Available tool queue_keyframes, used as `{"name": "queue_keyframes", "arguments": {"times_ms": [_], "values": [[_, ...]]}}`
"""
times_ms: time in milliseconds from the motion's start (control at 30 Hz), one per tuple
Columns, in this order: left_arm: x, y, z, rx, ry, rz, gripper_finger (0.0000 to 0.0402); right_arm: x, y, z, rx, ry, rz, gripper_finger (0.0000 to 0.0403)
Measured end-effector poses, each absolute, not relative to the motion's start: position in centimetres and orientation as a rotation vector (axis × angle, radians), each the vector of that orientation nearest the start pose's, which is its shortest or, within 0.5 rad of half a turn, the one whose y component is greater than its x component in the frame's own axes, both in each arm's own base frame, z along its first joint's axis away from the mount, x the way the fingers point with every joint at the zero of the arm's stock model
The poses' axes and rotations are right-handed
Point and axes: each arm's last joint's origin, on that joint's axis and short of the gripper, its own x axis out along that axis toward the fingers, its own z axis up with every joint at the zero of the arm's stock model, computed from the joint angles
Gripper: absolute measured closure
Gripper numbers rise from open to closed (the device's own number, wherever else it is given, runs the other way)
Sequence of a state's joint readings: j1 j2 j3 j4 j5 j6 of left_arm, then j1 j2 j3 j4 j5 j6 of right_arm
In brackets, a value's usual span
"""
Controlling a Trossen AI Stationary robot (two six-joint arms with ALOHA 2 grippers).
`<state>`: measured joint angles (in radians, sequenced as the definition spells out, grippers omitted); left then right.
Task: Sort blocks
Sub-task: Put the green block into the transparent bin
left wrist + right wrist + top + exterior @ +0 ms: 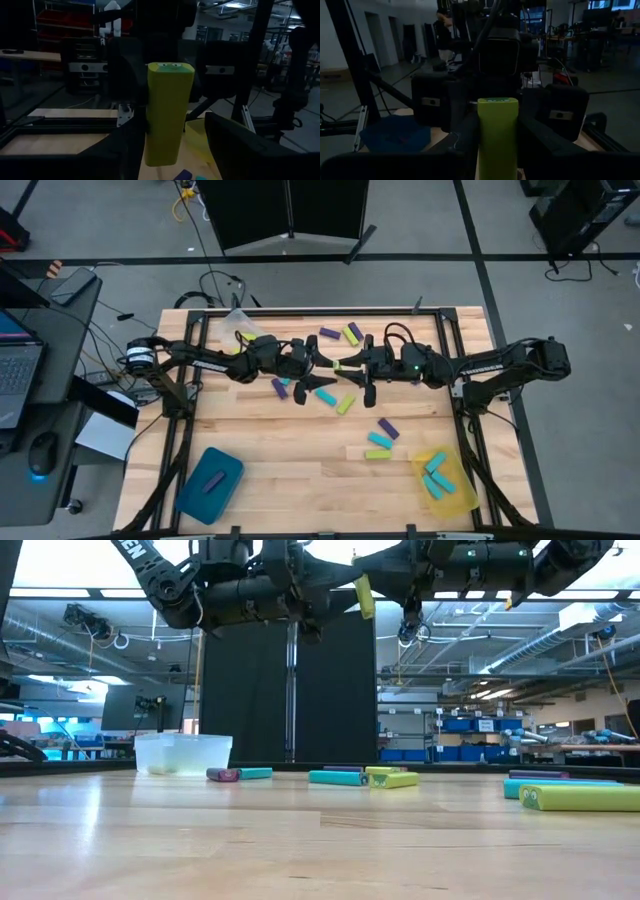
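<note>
Above a wooden table (300, 470) scattered with blocks (379, 442), the left gripper (322, 366) and right gripper (350, 367) meet mid-air, 1 yellow-green block (366, 596) pinched by the right, left fingers spread, apparently a handover.

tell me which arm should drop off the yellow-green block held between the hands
Left, probably. The right hand grips the yellow-green block at the left hand, but the clear tray lies on the left arm's side, and the yellow tray near the right arm holds only cyan blocks.
</note>
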<state>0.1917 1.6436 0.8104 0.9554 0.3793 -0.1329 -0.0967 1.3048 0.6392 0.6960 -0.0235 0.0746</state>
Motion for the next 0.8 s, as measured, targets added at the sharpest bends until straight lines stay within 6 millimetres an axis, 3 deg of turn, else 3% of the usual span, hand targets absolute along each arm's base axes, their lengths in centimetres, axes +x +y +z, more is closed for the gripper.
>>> {"name": "queue_keyframes", "arguments": {"times_ms": [500, 733, 800], "values": [[34.8, 5.2, 24.7, -0.090, -0.061, -0.204, 0.0215, 27.6, -2.0, 25.9, 0.037, -0.055, -0.049, 0.0290], [34.7, 5.3, 24.9, -0.082, -0.082, -0.193, 0.0291, 27.6, -2.0, 26.1, 0.030, -0.065, -0.050, 0.0290], [34.7, 5.3, 25.0, -0.083, -0.096, -0.192, 0.0292, 27.6, -2.0, 26.2, 0.029, -0.072, -0.049, 0.0290]]}}
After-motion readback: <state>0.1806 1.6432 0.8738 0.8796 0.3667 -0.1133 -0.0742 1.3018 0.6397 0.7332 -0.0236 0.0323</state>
